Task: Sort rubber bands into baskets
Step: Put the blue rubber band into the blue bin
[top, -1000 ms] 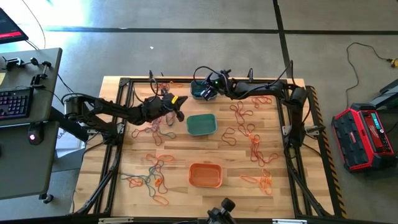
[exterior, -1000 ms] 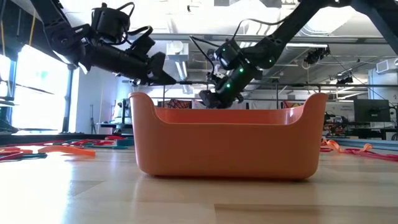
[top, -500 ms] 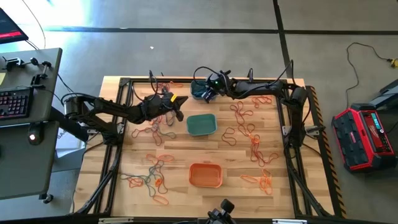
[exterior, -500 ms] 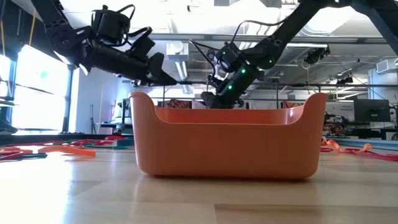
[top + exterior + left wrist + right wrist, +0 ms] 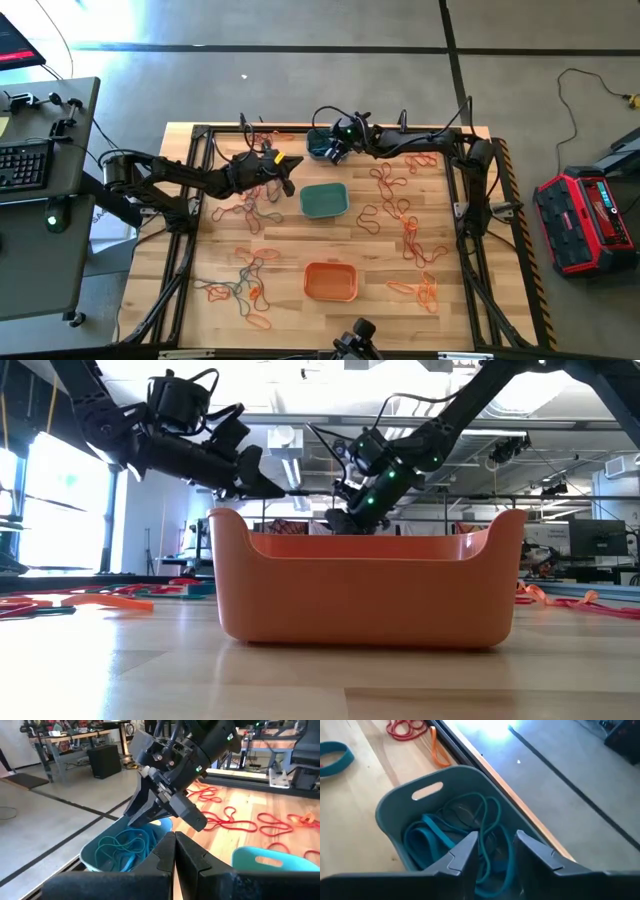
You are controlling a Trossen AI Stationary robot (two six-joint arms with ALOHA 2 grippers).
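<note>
Teal bands [image 5: 451, 836] lie heaped in grey-blue basket [image 5: 395, 802] at table's far edge. We note right gripper [image 5: 494, 851] above it, fingers parted, nothing held. Left gripper [image 5: 175, 851] closed, empty, beside teal-green basket [image 5: 323, 200]. Orange basket [image 5: 366, 586] nearest.

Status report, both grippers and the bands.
Right gripper open over grey-blue basket, teal bands inside. Left gripper shut, empty, hovering near teal basket. Nothing in the way.
</note>
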